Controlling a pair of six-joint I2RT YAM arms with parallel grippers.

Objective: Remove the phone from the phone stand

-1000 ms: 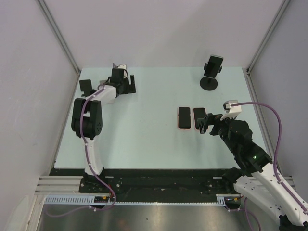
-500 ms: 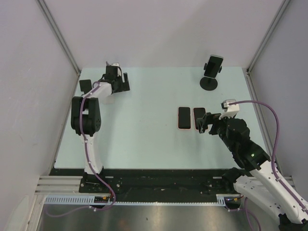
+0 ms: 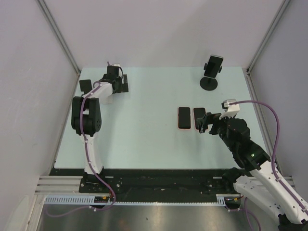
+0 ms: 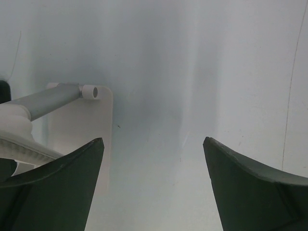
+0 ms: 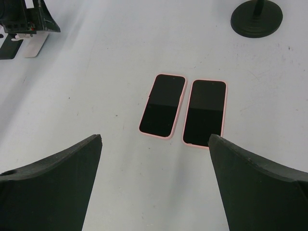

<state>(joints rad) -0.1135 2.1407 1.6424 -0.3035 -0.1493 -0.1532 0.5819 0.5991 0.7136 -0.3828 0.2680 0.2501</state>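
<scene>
A phone [image 3: 213, 64] sits upright in a black stand [image 3: 209, 83] at the back right. Only the stand's round base [image 5: 256, 18] shows in the right wrist view. Two pink-cased phones lie flat, face up, side by side mid-table [image 3: 184, 118] [image 3: 198, 117], and also show in the right wrist view [image 5: 163, 105] [image 5: 205, 112]. My right gripper [image 3: 203, 124] [image 5: 155, 144] is open and empty, just near of these two phones and far from the stand. My left gripper [image 3: 120, 85] [image 4: 151, 154] is open and empty at the back left.
A white stand [image 4: 82, 125] with a grey rod [image 4: 53, 98] lies just left of my left gripper; it also shows in the top view [image 3: 108, 97]. A black phone in the white stand [image 3: 85, 86] is at the far left. Side walls border the table.
My left gripper has swung a little left and back toward the far-left corner. My right gripper has barely shifted.
</scene>
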